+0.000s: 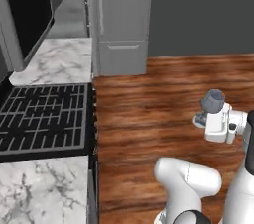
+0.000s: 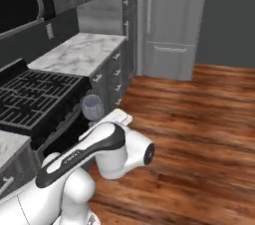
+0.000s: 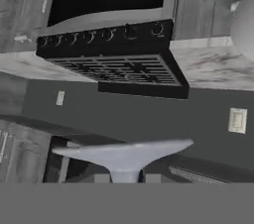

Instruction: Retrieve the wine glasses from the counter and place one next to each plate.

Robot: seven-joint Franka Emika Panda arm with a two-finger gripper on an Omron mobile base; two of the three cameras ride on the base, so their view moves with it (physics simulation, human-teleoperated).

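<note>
- Gripper (image 1: 204,119) is clamped on the stem of a wine glass (image 1: 212,101), held up over the wooden floor (image 1: 163,94).
- Black stove (image 1: 42,116) sits off to the side, with marble counter (image 1: 59,62) beyond it.
- Grey fridge (image 1: 121,20) stands at the far end.

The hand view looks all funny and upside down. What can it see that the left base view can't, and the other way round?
Hand view alone: the stove's knobs and a wall socket. Left base view alone: the wooden floor, the tall fridge and the glass's rounded bowl. Both: the black stove grate, marble counter, and the wine glass pinched in the gripper.
</note>
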